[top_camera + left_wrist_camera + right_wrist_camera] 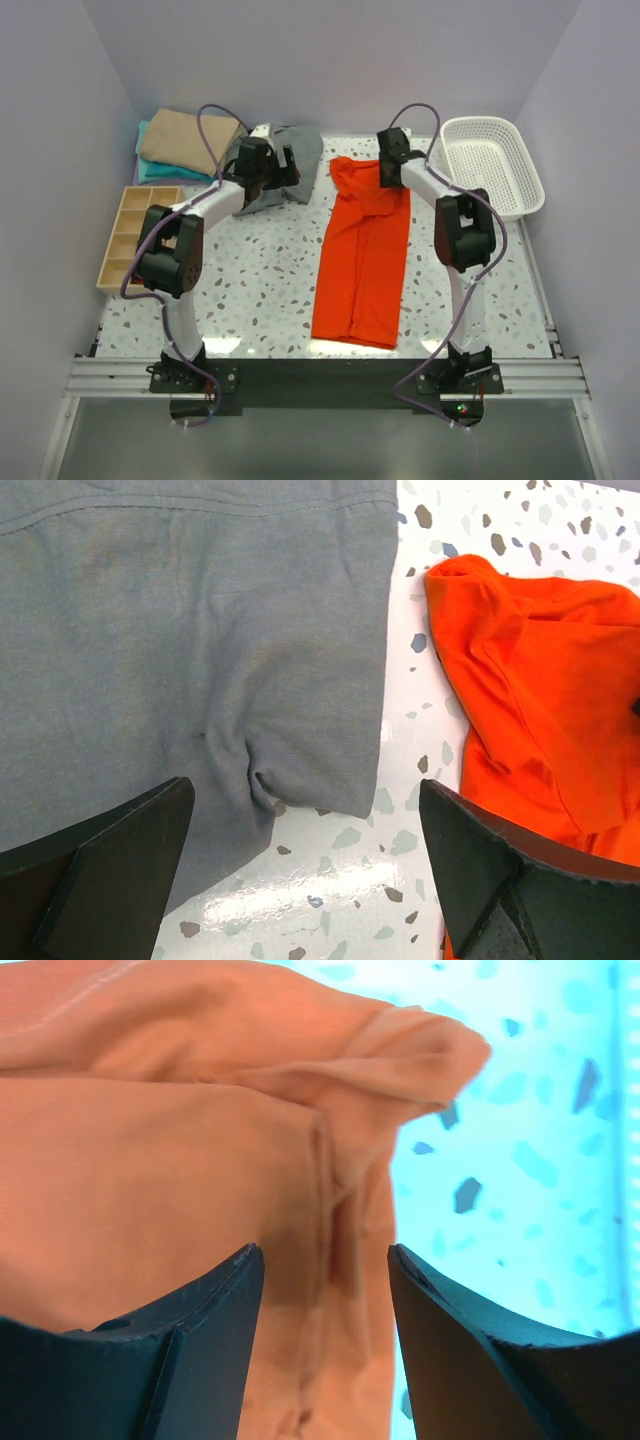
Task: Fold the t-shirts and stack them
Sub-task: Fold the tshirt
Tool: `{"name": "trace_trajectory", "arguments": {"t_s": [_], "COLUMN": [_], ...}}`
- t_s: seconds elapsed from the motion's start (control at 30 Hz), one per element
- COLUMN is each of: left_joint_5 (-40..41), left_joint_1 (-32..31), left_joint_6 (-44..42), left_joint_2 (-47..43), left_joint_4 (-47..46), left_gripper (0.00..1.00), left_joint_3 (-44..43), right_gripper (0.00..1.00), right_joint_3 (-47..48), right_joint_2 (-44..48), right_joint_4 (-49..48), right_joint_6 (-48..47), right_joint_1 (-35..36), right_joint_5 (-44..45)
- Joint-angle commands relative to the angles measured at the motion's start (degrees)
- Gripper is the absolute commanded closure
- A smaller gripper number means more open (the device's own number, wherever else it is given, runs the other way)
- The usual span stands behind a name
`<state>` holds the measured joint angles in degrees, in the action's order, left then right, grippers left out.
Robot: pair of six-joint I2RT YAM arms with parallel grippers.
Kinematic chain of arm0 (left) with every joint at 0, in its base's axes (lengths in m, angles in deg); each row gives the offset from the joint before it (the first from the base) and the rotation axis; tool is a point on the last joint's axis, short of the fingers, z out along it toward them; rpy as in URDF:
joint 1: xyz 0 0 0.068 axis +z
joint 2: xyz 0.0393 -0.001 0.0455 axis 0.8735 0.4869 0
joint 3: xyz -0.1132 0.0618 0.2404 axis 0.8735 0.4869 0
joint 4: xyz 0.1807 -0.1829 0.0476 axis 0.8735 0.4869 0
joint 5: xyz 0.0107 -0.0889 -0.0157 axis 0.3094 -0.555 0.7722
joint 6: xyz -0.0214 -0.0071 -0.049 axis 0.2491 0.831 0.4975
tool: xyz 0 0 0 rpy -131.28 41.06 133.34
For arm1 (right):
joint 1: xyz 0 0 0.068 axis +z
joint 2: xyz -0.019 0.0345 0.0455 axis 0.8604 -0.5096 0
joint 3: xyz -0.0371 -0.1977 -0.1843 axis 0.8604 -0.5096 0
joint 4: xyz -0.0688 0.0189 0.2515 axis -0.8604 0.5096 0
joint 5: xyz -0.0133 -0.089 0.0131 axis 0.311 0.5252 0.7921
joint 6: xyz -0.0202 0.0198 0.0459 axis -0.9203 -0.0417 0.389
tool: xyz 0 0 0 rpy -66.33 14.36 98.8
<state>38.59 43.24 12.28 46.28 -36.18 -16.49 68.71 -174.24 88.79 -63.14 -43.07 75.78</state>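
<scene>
Orange-red t-shirt (365, 250), grey t-shirt (300, 150), speckled white table (260, 290)

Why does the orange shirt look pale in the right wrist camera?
Right wrist: a colour cast turns the table cyan and the orange shirt peach, and the close cloth is soft. Left wrist: colours true, sharp, glare on the table. Top: glare at the table's near edge.

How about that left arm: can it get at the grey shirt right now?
Probably yes. The left end effector is open just above the edge of the grey shirt, with nothing between them; the orange shirt lies apart, to one side.
</scene>
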Motion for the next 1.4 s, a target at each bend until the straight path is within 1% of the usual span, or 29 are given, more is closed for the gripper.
{"name": "trace_trajectory", "arguments": {"t_s": [0.0,0.03,0.1,0.13,0.2,0.23,0.3,0.33,0.37,0.4,0.43,0.47,0.53,0.6,0.77,0.93,1.1,1.23,1.27,1.37], "left_joint_5": [-4.9,-9.2,-15.4,-21.0,-24.7,-26.6,-28.8,-30.8,-31.9,-33.0,-34.5,-35.2,-36.4,-37.1,-37.6,-36.9,-35.3,-34.7,-34.9,-34.8], "left_joint_1": [0.4,0.4,0.4,0.4,-0.4,-0.7,-1.7,-1.8,-2.0,-2.1,-2.3,-2.3,-2.3,-2.3,-2.3,-2.3,-2.3,-2.3,-2.3,-2.3], "left_joint_6": [-1.4,-2.0,-2.0,-1.7,-1.5,-1.6,-0.9,0.4,1.0,1.6,2.5,2.8,3.9,4.4,6.3,6.7,6.3,6.0,6.1,6.2], "left_joint_2": [-0.5,-0.6,0.6,1.7,6.3,8.1,12.5,13.9,17.0,18.7,20.4,23.6,26.5,29.7,34.2,38.1,41.0,42.7,43.1,44.5], "left_joint_4": [-4.9,-7.7,-10.8,-12.0,-11.1,-8.8,-7.7,-7.2,-6.9,-5.8,-4.8,-4.0,-0.8,1.4,1.5,1.5,0.6,0.6,-1.7,-2.5], "left_gripper": [0.00,0.00,0.00,0.00,0.00,0.00,0.00,0.00,0.00,0.00,0.00,0.00,0.00,0.00,0.00,0.00,0.00,0.00,0.00,0.00], "left_joint_3": [-1.9,-1.8,-2.5,-5.3,-9.6,-14.8,-18.5,-21.6,-23.4,-25.0,-28.8,-30.7,-36.1,-38.7,-43.2,-47.9,-51.1,-53.5,-54.0,-55.8], "right_gripper": [0.43,0.43,0.43,0.43,0.43,0.43,0.43,0.44,0.44,0.44,0.44,0.44,0.45,0.45,0.46,0.46,0.46,0.46,0.45,0.45], "right_joint_3": [-0.9,-0.9,1.1,1.8,5.5,7.3,11.7,12.8,13.5,12.7,11.9,11.2,10.4,10.6,10.4,10.6,10.8,11.0,11.1,13.0], "right_joint_2": [6.8,7.0,6.6,6.3,4.7,2.5,0.5,-1.3,-1.6,-1.5,-1.4,-1.4,-1.7,-2.7,-4.3,-5.9,-6.3,-6.2,-6.3,-7.5], "right_joint_4": [-3.3,-3.4,-1.8,-1.3,1.0,2.3,5.3,6.1,6.8,6.2,5.1,3.3,1.9,1.5,-1.0,-3.1,-3.7,-3.4,-3.4,-3.0], "right_joint_6": [0.3,0.5,2.3,3.9,5.1,5.8,6.9,7.1,8.0,8.2,9.4,10.3,12.4,13.2,15.1,15.2,14.3,13.0,12.8,12.2], "right_joint_1": [-1.3,-1.6,-3.7,-4.5,-7.1,-7.8,-9.5,-10.0,-10.4,-10.5,-10.8,-11.5,-12.2,-13.0,-13.7,-13.9,-13.9,-13.9,-13.9,-13.9], "right_joint_5": [4.6,3.8,1.4,-2.1,-6.6,-9.3,-17.0,-19.5,-22.4,-23.9,-25.3,-27.8,-31.9,-34.5,-37.5,-37.8,-36.3,-33.0,-32.1,-31.5]}}
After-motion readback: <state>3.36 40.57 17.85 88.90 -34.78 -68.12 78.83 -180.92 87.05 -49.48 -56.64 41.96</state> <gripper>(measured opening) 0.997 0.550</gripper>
